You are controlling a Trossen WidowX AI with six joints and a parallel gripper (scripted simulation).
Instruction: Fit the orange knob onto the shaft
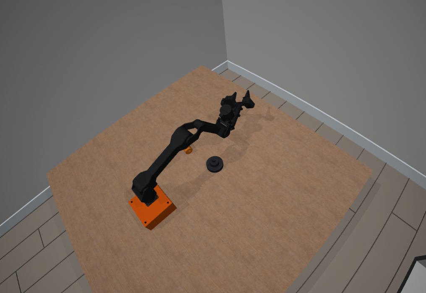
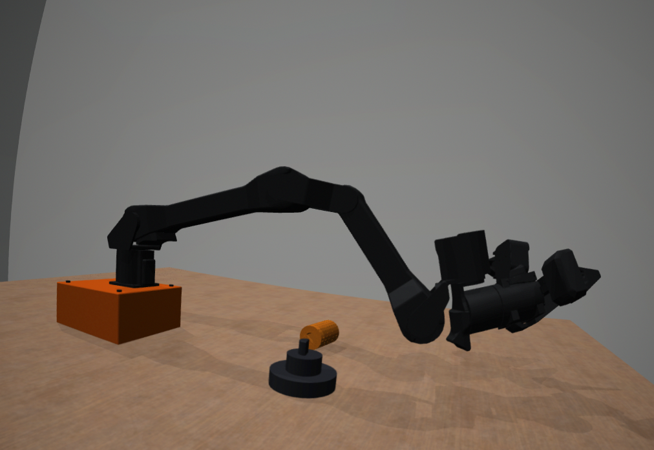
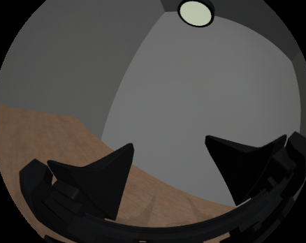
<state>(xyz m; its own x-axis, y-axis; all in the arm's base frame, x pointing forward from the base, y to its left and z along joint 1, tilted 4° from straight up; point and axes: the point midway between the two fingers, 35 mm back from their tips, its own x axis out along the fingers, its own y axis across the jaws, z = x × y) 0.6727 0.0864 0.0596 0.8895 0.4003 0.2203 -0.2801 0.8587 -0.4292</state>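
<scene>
The orange knob (image 1: 188, 150) (image 2: 320, 333) lies on its side on the wooden table, just beside my arm's forearm link in the top view. The dark round pedestal (image 1: 214, 166) (image 2: 302, 377) stands close to it, with the short dark shaft (image 1: 214, 160) (image 2: 303, 346) upright on top and bare. My gripper (image 1: 241, 94) (image 2: 589, 278) (image 3: 170, 144) is open and empty. It is stretched out far beyond both, near the table's far edge, pointing outward and slightly up. The wrist view shows the two fingers, the wall and the table edge.
The arm's orange base block (image 1: 152, 208) (image 2: 117, 309) sits at the near left of the table (image 1: 272, 221) (image 2: 497, 392). Grey walls rise behind the table. A ceiling lamp (image 3: 195, 12) shows in the wrist view.
</scene>
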